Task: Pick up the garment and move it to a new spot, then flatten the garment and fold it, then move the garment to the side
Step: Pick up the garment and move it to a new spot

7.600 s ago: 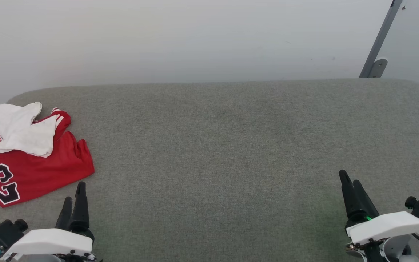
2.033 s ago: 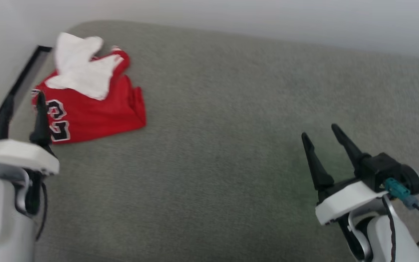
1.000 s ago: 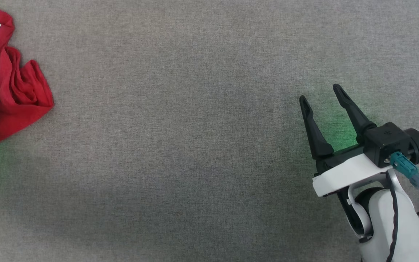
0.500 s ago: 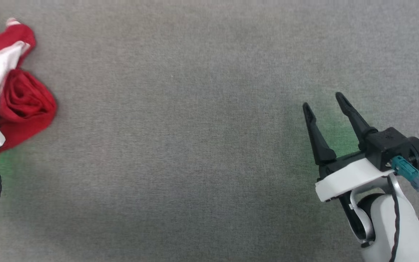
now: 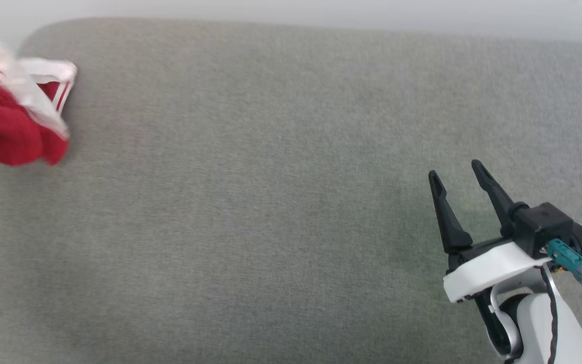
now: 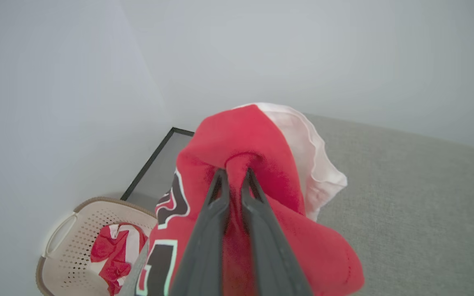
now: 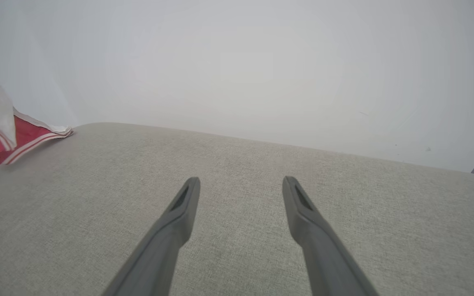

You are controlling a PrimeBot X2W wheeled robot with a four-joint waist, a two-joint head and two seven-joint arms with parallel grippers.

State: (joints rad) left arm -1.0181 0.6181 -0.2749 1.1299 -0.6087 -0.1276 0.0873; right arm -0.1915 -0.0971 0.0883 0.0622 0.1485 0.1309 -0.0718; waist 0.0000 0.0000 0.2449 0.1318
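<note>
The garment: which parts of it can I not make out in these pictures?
- Head view: the garment is motion-blurred and cut off by the left edge; no lettering is readable.
- Left wrist view: the left gripper, shut on it, covers part of the black number.
- Right wrist view: the left edge cuts it off.

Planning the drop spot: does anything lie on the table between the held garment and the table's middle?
Nothing visible does. The garment is bunched in the shut left gripper at the left end of the table; the open right gripper sits far right, off that path.
</note>
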